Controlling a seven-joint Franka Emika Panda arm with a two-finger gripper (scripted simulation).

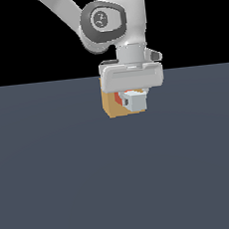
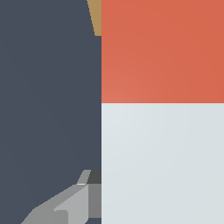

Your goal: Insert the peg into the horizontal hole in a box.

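**Peg held at the box face, insertion under way**

The gripper [image 1: 132, 95] hangs from the white arm with its fingers clamped on the peg [image 1: 131, 100], a square-section bar with a red-orange end and a light grey-white remainder. In the wrist view the peg [image 2: 162, 109] fills most of the frame, one grey finger [image 2: 72, 205] showing beside its pale half, so the hold looks to be on the grey part.

In the exterior view the grey end faces the camera and the red-orange end points away, toward the tan, wood-coloured box [image 1: 110, 106] that sits just behind and below the gripper on the dark slate-blue floor [image 1: 68, 181]. A sliver of the box [image 2: 95, 17] also shows past the red end in the wrist view. The hole itself is hidden by the peg and gripper, so whether the tip has entered cannot be told.

To do this step well, my judgement is that the peg should stay level and square to the box face, advancing slowly along its own axis. Any tilt or sideways offset would likely jam it against the hole's edge, given the snug fit.
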